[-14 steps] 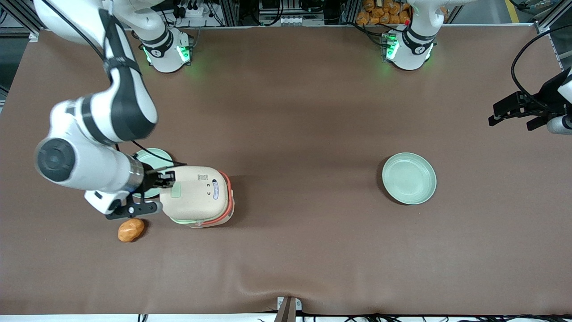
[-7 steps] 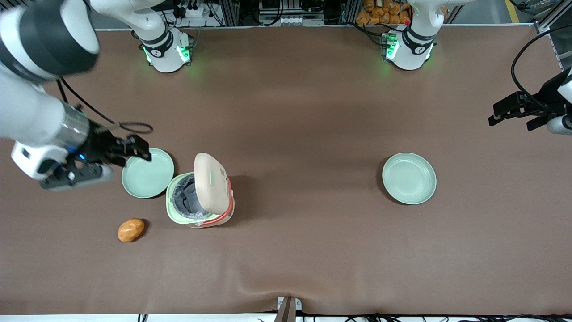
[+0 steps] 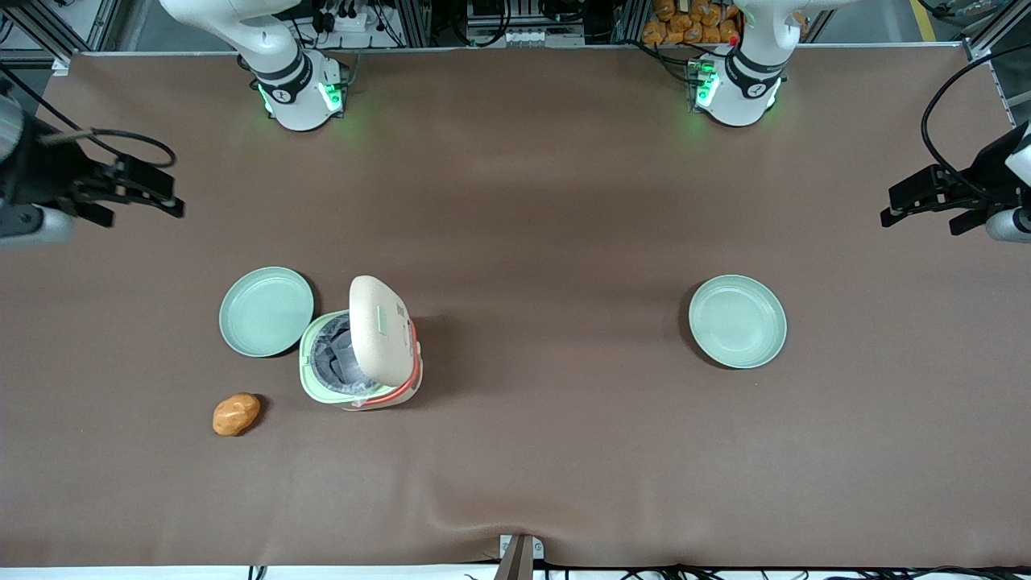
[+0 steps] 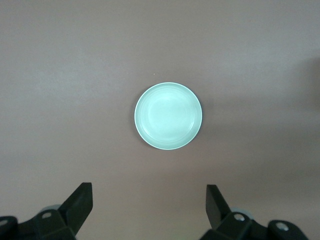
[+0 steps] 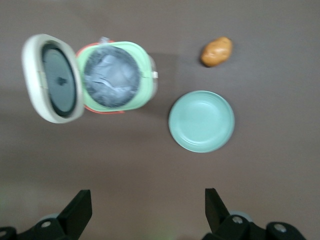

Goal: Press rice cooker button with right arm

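Note:
The rice cooker (image 3: pixel 360 362) stands with its cream lid (image 3: pixel 378 326) swung upright, showing the grey pot inside (image 5: pixel 111 75). The button (image 3: pixel 385 322) shows as a pale green patch on the raised lid's outer face. In the right wrist view only the lid's inner side (image 5: pixel 52 77) shows, so the button is hidden there. My gripper (image 3: pixel 165 201) hangs well away from the cooker, toward the working arm's end of the table and farther from the front camera. It is open (image 5: pixel 147 205), with only bare table showing between its fingers.
A mint-green plate (image 3: pixel 267 312) (image 5: pixel 201 121) lies beside the cooker. An orange-brown potato (image 3: pixel 236 414) (image 5: pixel 216 51) lies nearer the front camera. A second plate (image 3: pixel 737 321) (image 4: pixel 168 116) sits toward the parked arm's end.
A second ago my gripper was at the button on the closed lid. The lid has sprung open, and the arm has pulled away toward its end of the table.

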You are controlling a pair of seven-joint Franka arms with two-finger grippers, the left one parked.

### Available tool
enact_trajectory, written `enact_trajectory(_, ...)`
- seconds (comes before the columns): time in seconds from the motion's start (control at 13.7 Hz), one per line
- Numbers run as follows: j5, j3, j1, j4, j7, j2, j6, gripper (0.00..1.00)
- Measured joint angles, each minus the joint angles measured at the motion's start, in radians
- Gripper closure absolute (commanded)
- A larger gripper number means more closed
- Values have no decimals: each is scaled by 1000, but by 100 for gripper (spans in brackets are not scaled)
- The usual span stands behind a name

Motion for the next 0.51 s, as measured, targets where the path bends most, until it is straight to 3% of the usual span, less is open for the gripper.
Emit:
enact_trajectory(0.29, -60, 100, -163, -61, -89, -52, 0, 0)
enact_trajectory(0.51, -123, 116, -190, -84, -118, -59, -6, 0)
